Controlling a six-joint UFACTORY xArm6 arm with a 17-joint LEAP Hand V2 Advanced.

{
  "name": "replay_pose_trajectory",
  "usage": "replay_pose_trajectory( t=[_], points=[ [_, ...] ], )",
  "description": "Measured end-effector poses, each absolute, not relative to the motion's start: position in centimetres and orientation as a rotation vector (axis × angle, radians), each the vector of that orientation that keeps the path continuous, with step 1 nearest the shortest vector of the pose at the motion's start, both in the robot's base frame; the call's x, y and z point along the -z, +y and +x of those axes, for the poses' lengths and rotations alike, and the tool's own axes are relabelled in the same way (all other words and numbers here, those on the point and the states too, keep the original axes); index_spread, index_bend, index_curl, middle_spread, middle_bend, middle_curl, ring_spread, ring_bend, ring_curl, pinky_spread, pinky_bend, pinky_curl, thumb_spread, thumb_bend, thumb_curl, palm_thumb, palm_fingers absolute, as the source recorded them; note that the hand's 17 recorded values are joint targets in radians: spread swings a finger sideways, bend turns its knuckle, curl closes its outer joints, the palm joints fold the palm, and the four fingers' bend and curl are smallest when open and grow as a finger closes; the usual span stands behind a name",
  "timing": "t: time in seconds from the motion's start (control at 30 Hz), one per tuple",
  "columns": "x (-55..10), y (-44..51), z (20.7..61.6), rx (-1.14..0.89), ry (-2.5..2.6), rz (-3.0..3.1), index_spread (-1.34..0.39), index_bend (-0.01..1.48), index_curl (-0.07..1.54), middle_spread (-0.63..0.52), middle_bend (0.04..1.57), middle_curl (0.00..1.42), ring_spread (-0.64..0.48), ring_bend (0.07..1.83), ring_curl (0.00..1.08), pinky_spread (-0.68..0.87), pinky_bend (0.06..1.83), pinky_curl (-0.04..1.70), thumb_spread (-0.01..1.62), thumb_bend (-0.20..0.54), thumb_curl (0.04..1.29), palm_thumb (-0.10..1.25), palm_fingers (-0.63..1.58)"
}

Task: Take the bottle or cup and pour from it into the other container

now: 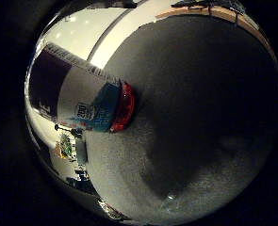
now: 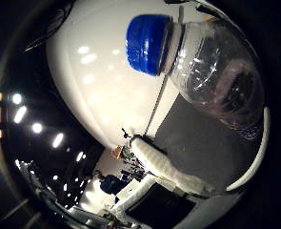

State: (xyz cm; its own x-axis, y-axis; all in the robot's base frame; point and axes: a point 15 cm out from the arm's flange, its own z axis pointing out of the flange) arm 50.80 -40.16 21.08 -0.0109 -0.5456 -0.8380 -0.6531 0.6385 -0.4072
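Clear bottle (image 2: 216, 81) with blue cap (image 2: 147, 43) sits close to the palm, above the grey mat (image 1: 200, 117); hand state cannot be determined.

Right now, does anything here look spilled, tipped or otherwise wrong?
No spill shows. The red-capped container lies close to the palm above the grey surface, and the clear blue-capped bottle looks intact with its cap on. Whether either is tipped cannot be told, since these views have no fixed way up.
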Motion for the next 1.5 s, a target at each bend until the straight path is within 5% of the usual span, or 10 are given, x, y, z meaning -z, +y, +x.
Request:
replay_pose_trajectory(
  t=[0.2, 0.4, 0.53, 0.73, 0.9, 1.5],
  points=[
    [-20.9, -38.4, 52.1, -0.151, 1.668, -1.004, -0.21, 0.18, 0.30, -0.04, 0.45, 0.39, 0.00, 0.90, 0.26, 0.23, 1.00, -0.02, 1.08, -0.009, 0.31, 0.55, 0.61],
    [-20.8, -37.2, 52.7, -0.197, 1.665, -0.999, -0.27, 0.21, 0.35, -0.11, 0.66, 0.48, -0.12, 1.04, 0.33, -0.18, 1.17, 0.01, 1.06, -0.012, 0.38, 0.70, 1.10],
    [-20.9, -36.2, 53.0, -0.228, 1.653, -1.005, -0.29, 0.44, 0.48, -0.13, 0.86, 0.55, -0.15, 1.13, 0.39, -0.40, 1.21, 0.08, 0.96, -0.013, 0.44, 0.82, 1.33],
    [-21.3, -34.2, 53.3, -0.283, 1.613, -1.031, -0.23, 0.88, 0.66, -0.09, 1.10, 0.63, -0.15, 1.26, 0.48, -0.30, 1.36, 0.25, 0.83, -0.017, 0.54, 0.91, 1.35],
    [-21.8, -33.4, 53.5, -0.302, 1.598, -1.040, -0.19, 1.08, 0.73, -0.10, 1.29, 0.69, -0.18, 1.37, 0.56, -0.21, 1.52, 0.38, 0.78, -0.015, 0.62, 0.99, 1.22],
    [-29.7, -27.0, 52.0, -0.285, 1.584, -1.461, -0.17, 1.22, 0.77, -0.11, 1.38, 0.73, -0.20, 1.41, 0.69, -0.18, 1.50, 0.59, 0.42, -0.020, 0.86, 1.06, 1.11]
  ],
)
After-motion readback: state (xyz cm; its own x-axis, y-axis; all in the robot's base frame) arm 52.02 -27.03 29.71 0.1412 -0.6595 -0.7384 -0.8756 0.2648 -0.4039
